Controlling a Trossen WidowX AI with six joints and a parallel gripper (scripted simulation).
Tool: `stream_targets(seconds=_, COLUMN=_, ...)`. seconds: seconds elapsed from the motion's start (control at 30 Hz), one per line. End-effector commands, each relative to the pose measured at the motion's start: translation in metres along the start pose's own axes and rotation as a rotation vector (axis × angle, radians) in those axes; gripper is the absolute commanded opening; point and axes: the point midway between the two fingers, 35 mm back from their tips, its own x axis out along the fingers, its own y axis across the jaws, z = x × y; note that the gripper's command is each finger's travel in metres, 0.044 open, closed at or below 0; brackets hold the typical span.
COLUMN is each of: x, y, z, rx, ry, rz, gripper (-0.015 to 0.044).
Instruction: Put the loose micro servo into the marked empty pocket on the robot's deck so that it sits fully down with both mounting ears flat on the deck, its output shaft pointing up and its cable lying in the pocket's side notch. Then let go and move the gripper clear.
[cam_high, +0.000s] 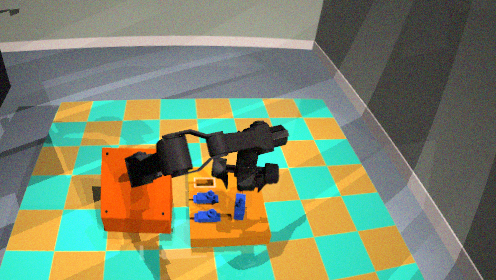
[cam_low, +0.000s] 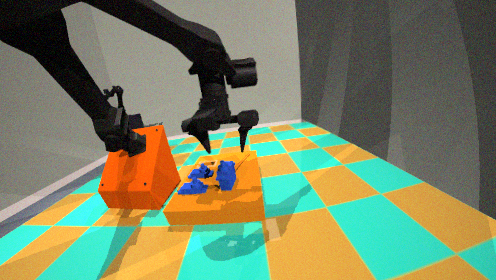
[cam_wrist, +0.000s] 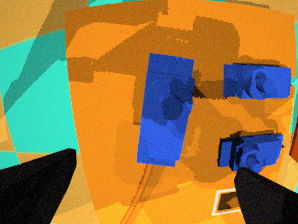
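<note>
The loose blue micro servo (cam_high: 240, 206) (cam_low: 226, 176) (cam_wrist: 159, 135) lies on the orange deck (cam_high: 250, 236) (cam_low: 215, 216) (cam_wrist: 107, 95), its long side across the two seated servos' long sides. Its orange cable (cam_wrist: 142, 187) runs from one end; which way its shaft points is unclear. The marked pocket (cam_high: 204, 182) (cam_wrist: 228, 201), outlined in white, is empty and partly hidden by a finger in the wrist view. My gripper (cam_high: 243, 189) (cam_low: 226, 152) (cam_wrist: 158, 169) is open and empty above the deck, fingers pointing down. In the wrist view the loose servo shows between and beyond the fingertips.
Two blue servos sit in the deck beside the pocket, one nearer it (cam_high: 204, 198) (cam_wrist: 270, 149) and one farther (cam_high: 205, 216) (cam_wrist: 257, 81). A red-orange box (cam_high: 115, 195) (cam_low: 125, 187) stands left of the deck under the arm's base. Checkered floor surrounds both.
</note>
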Motion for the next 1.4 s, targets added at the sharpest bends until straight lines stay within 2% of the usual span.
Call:
stream_targets(seconds=0.0, x=0.016, y=-0.002, z=0.002, rx=0.000, ry=-0.008, rz=-0.005, gripper=0.0440)
stream_targets(seconds=0.67, x=0.040, y=-0.001, z=0.003, rx=0.000, ry=-0.009, rz=-0.004, gripper=0.0440)
stream_targets(seconds=1.1, x=0.040, y=-0.001, z=0.003, rx=0.000, ry=-0.009, rz=-0.004, gripper=0.0099)
stream_targets(seconds=1.27, x=0.040, y=-0.001, z=0.003, rx=0.000, ry=-0.009, rz=-0.004, gripper=0.0065)
stream_targets(seconds=1.37, x=0.035, y=-0.001, z=0.002, rx=0.000, ry=-0.008, rz=-0.004, gripper=0.0000)
